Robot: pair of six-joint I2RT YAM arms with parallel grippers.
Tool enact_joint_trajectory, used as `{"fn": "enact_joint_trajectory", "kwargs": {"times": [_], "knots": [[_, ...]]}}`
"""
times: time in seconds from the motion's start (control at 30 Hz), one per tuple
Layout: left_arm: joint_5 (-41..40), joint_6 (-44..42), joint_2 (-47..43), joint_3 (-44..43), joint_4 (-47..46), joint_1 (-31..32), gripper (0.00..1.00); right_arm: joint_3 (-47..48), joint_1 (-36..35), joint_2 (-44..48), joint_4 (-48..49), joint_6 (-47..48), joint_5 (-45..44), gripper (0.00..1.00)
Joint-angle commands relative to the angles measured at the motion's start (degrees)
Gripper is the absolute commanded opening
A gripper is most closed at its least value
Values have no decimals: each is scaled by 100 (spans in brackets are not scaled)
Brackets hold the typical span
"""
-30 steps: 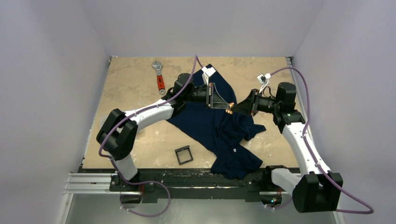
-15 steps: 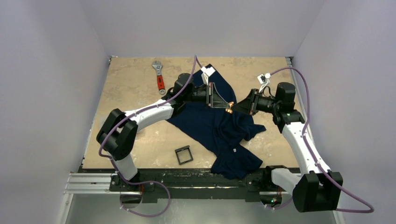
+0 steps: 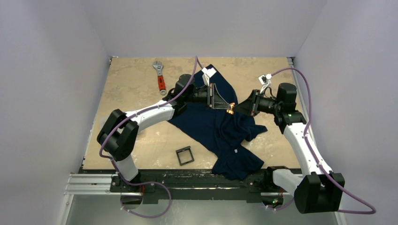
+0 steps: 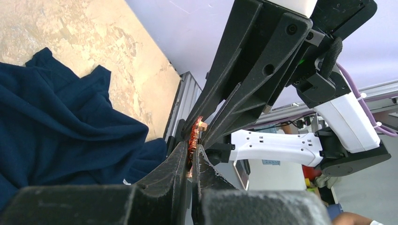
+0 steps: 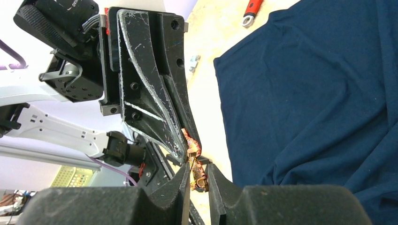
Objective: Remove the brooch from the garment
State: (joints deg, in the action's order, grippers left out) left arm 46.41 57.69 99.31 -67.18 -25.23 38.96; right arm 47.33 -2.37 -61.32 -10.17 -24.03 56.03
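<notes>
1. Brooch [image 3: 230,110] [image 4: 194,136] [image 5: 193,149]: tiny orange-gold ornament, irregular lacy outline, glinting like metal. It is held raised where the two arms' fingertips meet, over the far-right part of the garment; it does not touch the cloth. Its long axis runs across the fingertips, roughly near to far in the top view.
2. Garment [image 3: 220,131] [image 4: 56,122] [image 5: 319,93]: large dark navy short-sleeved T-shirt of soft matte cloth, rumpled into folds. It lies diagonally from far centre to the near edge, with a small white label [image 3: 235,151] on its near part.
3. Left gripper [image 3: 228,108] [image 4: 190,154]: black, hard, tapered fingers, clenched on one end of the brooch.
4. Right gripper [image 3: 233,111] [image 5: 196,171]: same build, its jaws a narrow slit, pinching the other end.
5. Wrench [image 3: 160,75]: grey metal jaw, orange-red handle, far left, well apart from the garment.
6. Square frame [image 3: 184,155]: small, black, flat, just beside the garment's left edge.
7. Table [image 3: 131,93]: mottled beige, stone-like surface
</notes>
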Motion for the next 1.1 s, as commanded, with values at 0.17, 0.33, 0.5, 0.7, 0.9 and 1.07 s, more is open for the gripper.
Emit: {"fn": "enact_joint_trajectory", "kwargs": {"times": [0.17, 0.33, 0.5, 0.7, 0.9, 1.07], "knots": [[-15, -44, -316, 8, -209, -36, 0, 85, -9, 233, 24, 301, 284, 36], [-1, -82, -302, -6, -213, -34, 0, 113, -9, 325, 171, 233, 619, 53], [55, -331, -364, -24, -60, -107, 0, 303, 12, 188, -36, 228, 577, 66], [105, -920, -621, 89, 550, -458, 0, 969, 578, -174, -1235, 1169, 435, 70], [53, -1773, -991, 174, 1343, -804, 0, 1976, 1301, -971, -3378, 3291, 260, 70], [-225, -2782, -1355, 56, 2047, -814, 0, 2033, 1301, -1146, -3380, 3186, 490, 73]]}}
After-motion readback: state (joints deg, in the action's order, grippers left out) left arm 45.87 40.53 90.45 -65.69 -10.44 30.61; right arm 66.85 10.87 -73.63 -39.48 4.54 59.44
